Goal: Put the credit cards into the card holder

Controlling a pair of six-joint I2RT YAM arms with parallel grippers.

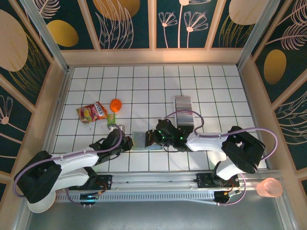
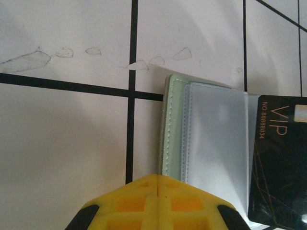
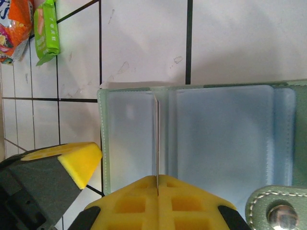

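The sage-green folding card holder (image 1: 140, 140) lies open on the white tiled table (image 1: 96, 86) between the arms, with the right gripper (image 3: 157, 186) clenched on a thin black VIP card (image 2: 280, 163) held edge-on over its bluish clear sleeves and the left gripper (image 2: 157, 187) clenched at its green edge, though whether it grasps that edge I cannot tell.

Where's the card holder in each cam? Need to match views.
Top external: card holder lower centre.
Left wrist: card holder right of centre, above left gripper.
Right wrist: card holder centre to right edge.
Shared landmark: its stitched green edge.
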